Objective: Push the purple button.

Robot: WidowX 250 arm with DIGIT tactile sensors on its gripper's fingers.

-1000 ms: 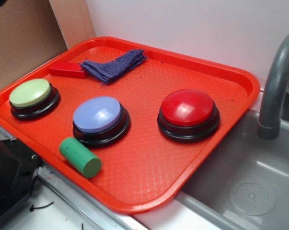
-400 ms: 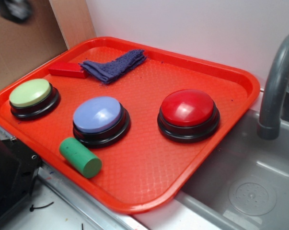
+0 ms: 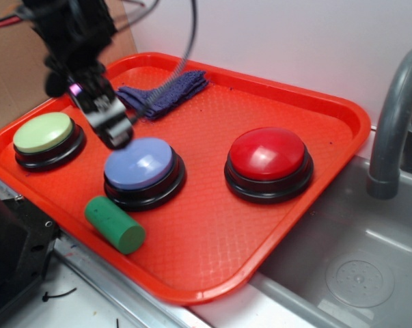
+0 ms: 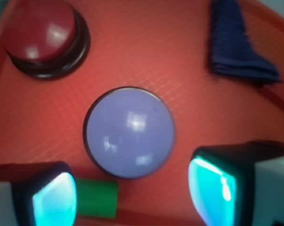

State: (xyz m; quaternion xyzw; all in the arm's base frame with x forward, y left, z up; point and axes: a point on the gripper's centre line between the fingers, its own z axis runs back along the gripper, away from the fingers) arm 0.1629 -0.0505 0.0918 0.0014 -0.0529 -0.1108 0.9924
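The purple button sits on the red tray, left of centre. In the wrist view the purple button lies just ahead of the fingers, filling the middle. My gripper hangs just above the button's back-left edge, between it and the light green button. Seen from the wrist, the gripper is open, its two teal-lit pads wide apart with nothing between them. It does not touch the button.
A red button stands to the right on the tray. A green cylinder lies near the tray's front edge. A dark blue cloth lies at the back. A grey faucet and sink are on the right.
The arm has come in from the upper left and dropped down to the purple button's back-left edge. The buttons, cylinder and cloth have not moved.
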